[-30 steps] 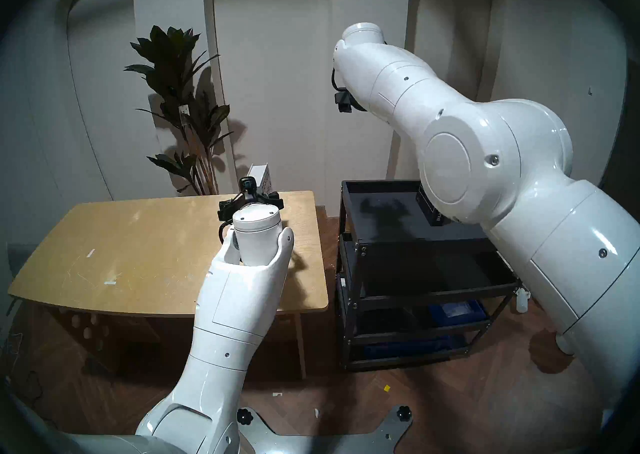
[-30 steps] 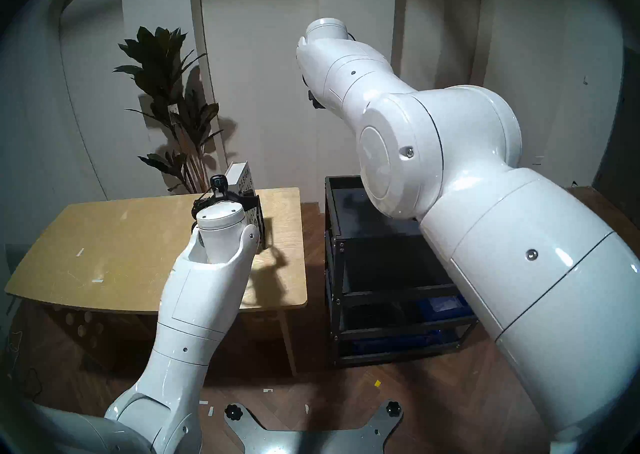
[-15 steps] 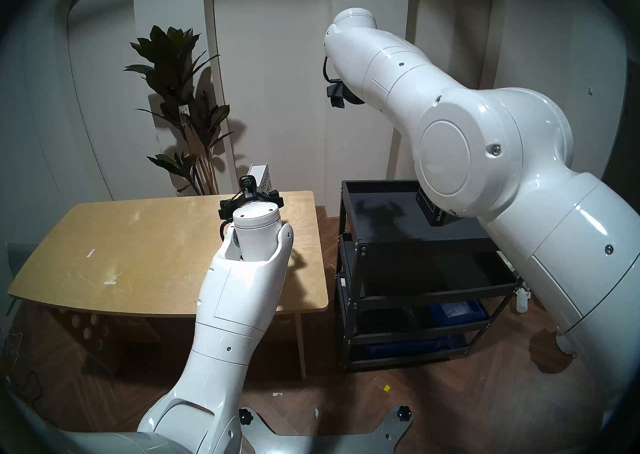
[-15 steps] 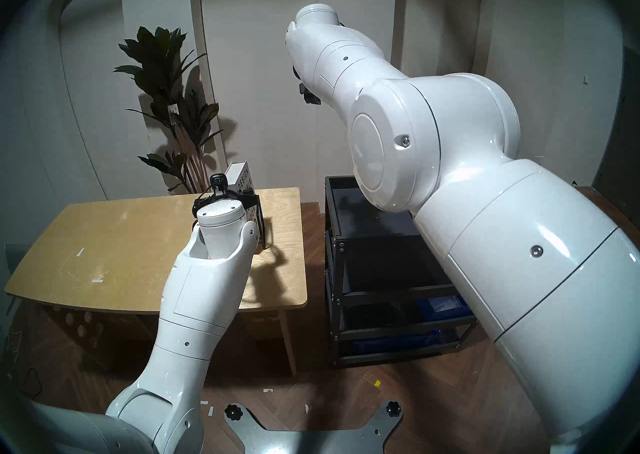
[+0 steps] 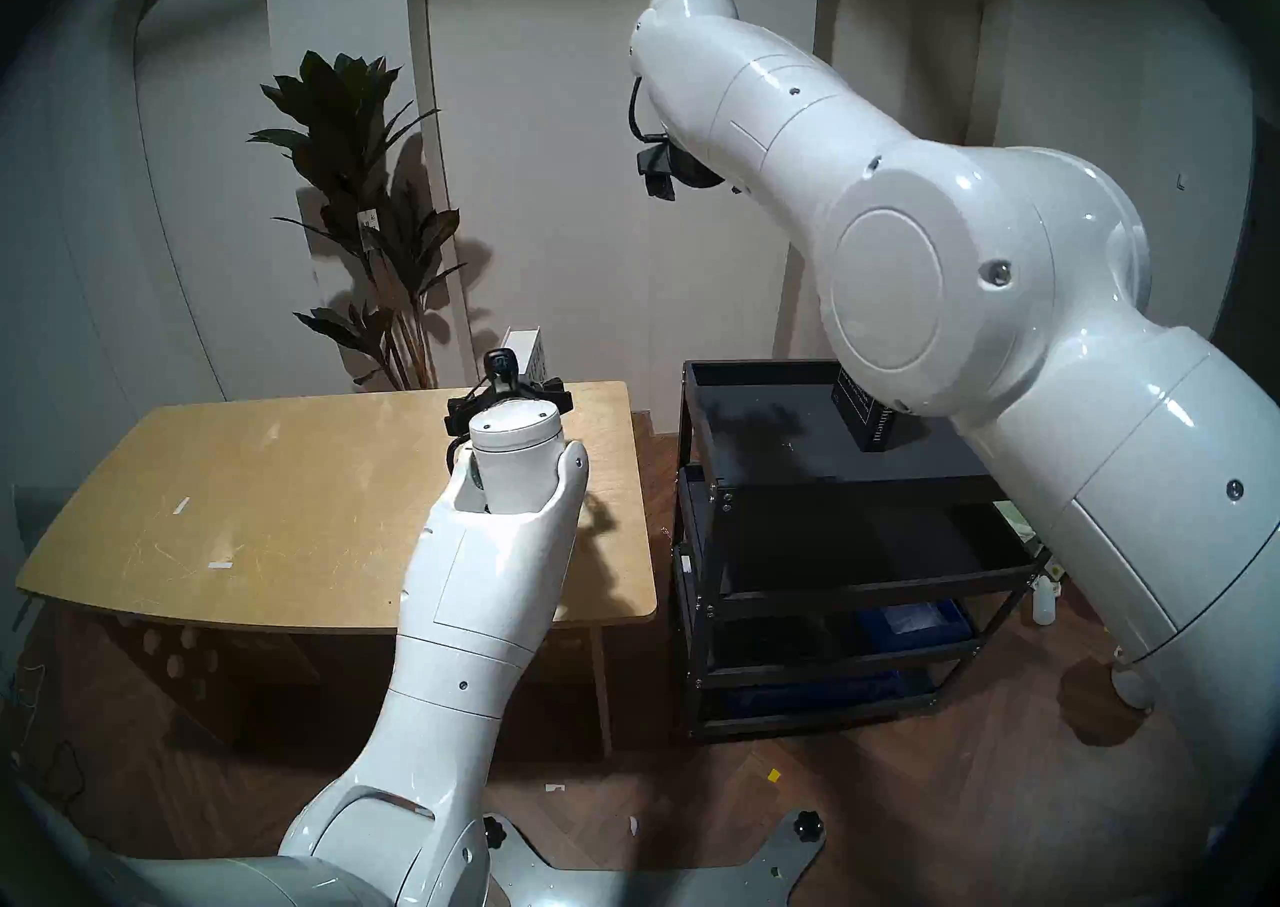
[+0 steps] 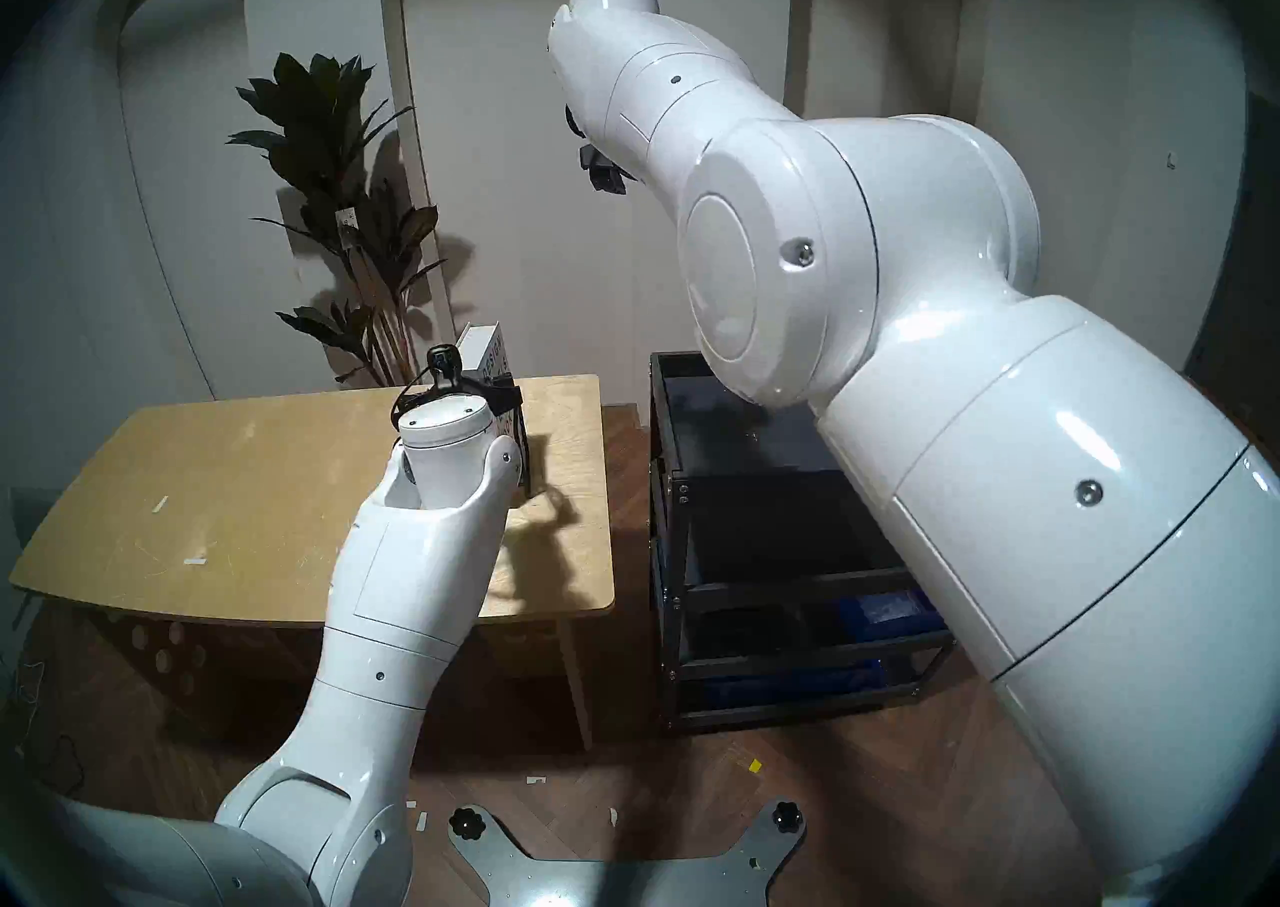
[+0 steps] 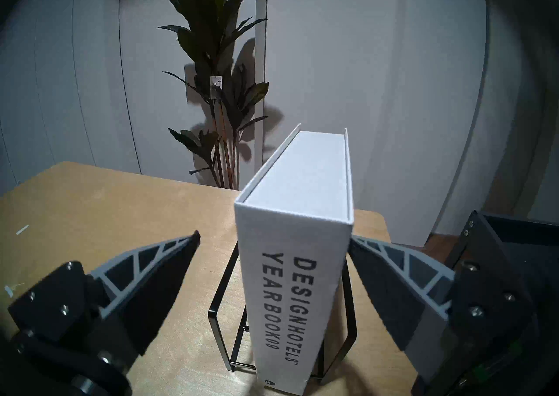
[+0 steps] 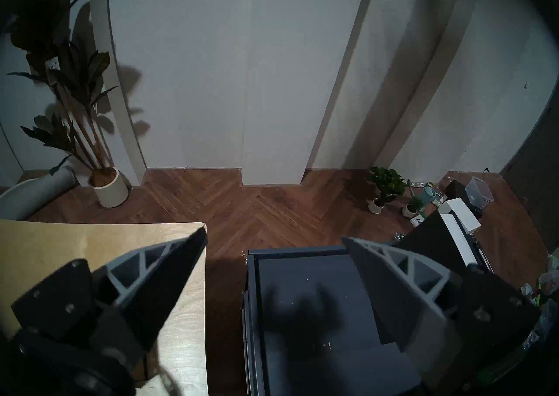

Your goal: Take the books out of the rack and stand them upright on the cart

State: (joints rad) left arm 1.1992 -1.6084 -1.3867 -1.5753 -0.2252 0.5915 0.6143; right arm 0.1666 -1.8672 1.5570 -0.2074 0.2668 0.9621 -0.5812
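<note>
The white book [image 7: 295, 280], its spine lettered "DESIGNHOTELS' YEARBOOK09", stood upright in the rack [image 7: 225, 319], a thin black wire frame set near the far right corner of the wooden table [image 5: 291, 504]. It leaned against the rack's right end, leaving an empty gap on its left inside the frame. The left gripper [image 7: 273, 239] hung level with the upper half of that spine, its 2 fingers spread wide on either side of the book. The right fingertip [image 7: 358, 242] sat just beside the book's right edge; whether it touched could not be told. The left one stood well apart from the cover.

The dark book [image 5: 869, 417] stood on the top tray of the cart [image 5: 755, 479], near its right edge, half hidden behind the right arm [image 5: 970, 303] in the head view. The right gripper [image 8: 273, 241] hovered high up, short of the far edge of that tray, fingers wide apart and holding nothing. The cart stood just to the right of the table, with a strip of wood floor between them. A potted plant [image 5: 360, 206] stood on the floor behind the table's far edge.
</note>
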